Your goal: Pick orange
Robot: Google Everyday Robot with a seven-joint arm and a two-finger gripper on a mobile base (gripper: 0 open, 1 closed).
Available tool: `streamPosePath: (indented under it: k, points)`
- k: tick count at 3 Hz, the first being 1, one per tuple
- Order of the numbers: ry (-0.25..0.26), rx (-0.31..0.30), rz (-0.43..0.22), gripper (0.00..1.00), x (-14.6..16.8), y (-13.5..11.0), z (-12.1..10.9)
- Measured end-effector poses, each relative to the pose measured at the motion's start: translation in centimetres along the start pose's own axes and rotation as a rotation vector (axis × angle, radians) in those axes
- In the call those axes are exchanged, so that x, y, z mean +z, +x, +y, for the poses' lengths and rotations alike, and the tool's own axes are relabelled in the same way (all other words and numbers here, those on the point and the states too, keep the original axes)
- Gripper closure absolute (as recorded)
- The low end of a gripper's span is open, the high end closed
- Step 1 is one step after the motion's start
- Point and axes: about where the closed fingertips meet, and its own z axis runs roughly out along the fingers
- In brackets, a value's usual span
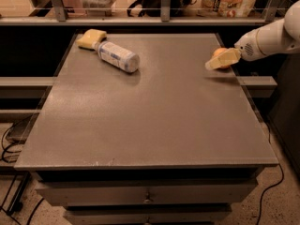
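Note:
The orange point(218, 52) is a small round fruit near the right edge of the grey table point(150, 121), toward the back. Only its top shows, because my gripper point(221, 60) is right against it and covers most of it from the front. The gripper is pale yellow and comes in from the right on the white arm point(272, 36). It sits low, just above the table surface.
A white bottle point(117, 56) lies on its side at the back left of the table, with a flat yellow sponge point(91, 38) touching its far end. A railing and shelves with packages stand behind the table. Drawers sit under the front edge.

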Motion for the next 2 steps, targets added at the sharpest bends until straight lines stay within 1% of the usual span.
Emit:
streamPosePath:
  k: [1,2]
  points:
    - [0.01,0.014,-0.008,0.42,0.11,0.18,-0.27]
    - [0.029,0.003,-0.003,0.65,-0.45,-0.17,-0.15]
